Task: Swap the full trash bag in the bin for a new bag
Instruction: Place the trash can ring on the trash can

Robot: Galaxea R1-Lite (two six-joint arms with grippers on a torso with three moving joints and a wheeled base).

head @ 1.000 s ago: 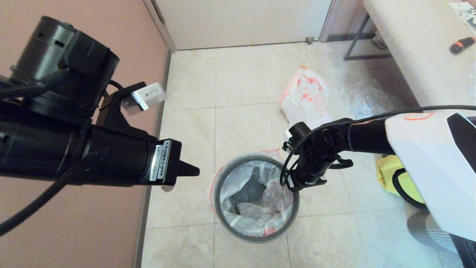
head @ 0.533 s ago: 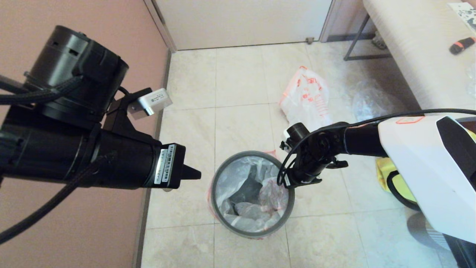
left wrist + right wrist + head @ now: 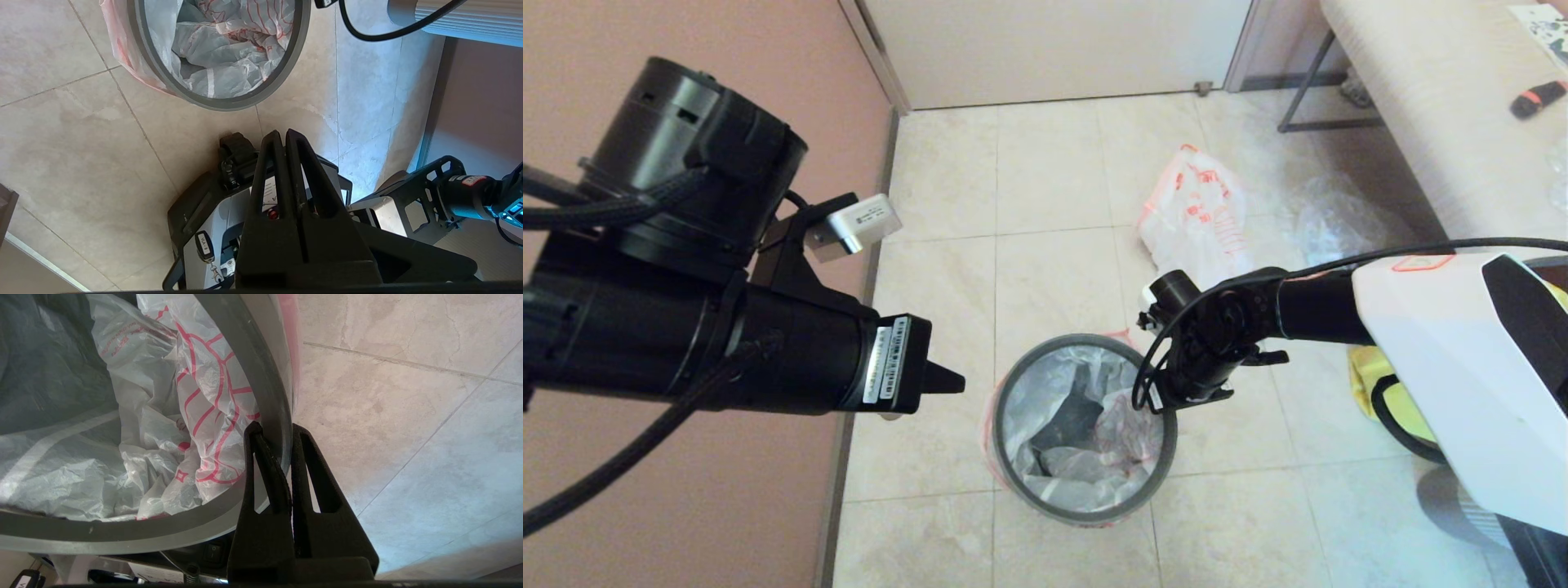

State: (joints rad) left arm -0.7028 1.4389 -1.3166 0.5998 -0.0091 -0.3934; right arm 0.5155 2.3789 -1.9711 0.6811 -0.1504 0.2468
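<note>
The bin (image 3: 1086,510) stands on the tiled floor with a dark grey hoop (image 3: 261,375) on its rim. The new bag (image 3: 1062,408), thin white with orange print, lines it, and its pink edge hangs outside the rim. My right gripper (image 3: 273,428) is shut on the hoop at the bin's right side, one finger inside and one outside. The full trash bag (image 3: 1196,214) lies on the floor beyond the bin. Raised at the left, my left gripper (image 3: 954,380) is shut and empty, over the robot's base in the left wrist view.
A clear crinkled bag (image 3: 1331,219) lies to the right of the full bag. A yellow fabric bag (image 3: 1376,384) sits under my right arm. A bench (image 3: 1437,106) with a metal leg (image 3: 1307,82) fills the back right. The pink wall (image 3: 792,98) runs along the left.
My left arm has barely moved. The right gripper and the bin's rim have shifted slightly away from me, and the grip on the hoop is unchanged.
</note>
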